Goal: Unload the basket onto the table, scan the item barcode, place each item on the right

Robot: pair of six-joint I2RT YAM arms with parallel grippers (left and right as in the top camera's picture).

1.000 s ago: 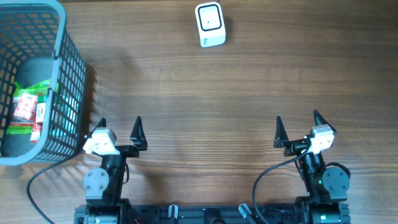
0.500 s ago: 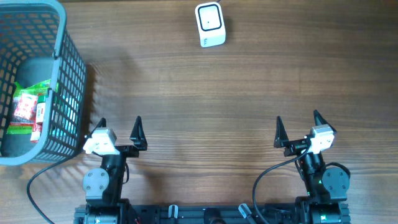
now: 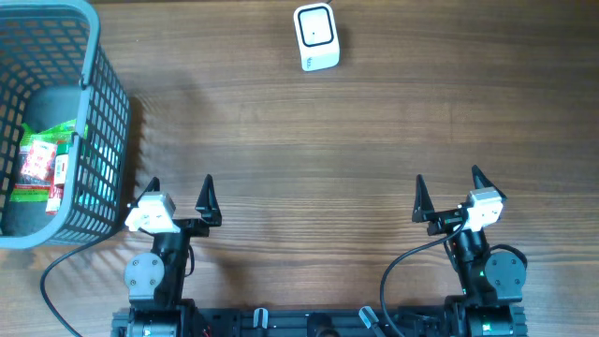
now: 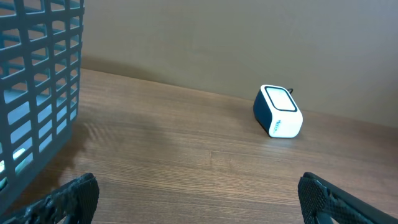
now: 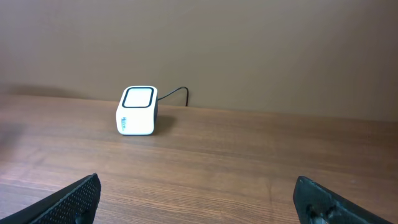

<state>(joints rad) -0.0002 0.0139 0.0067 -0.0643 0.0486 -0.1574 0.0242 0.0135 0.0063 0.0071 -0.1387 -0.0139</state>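
Nothing has shifted since a second ago: both arms sit parked as they were, and every object lies where it lay. The scanner stands at the far edge of the worktop, window facing up, its cable running off behind it toward the wall. The left gripper waits near-left of the scanner, jaws spread wide and holding nothing. The right gripper waits near-right of the scanner, likewise wide open and empty. Well left of the scanner stands the grey basket, cut off by the overhead view's left edge, with the red and green packet inside it. A broad stretch of wood separates the scanner from both grippers
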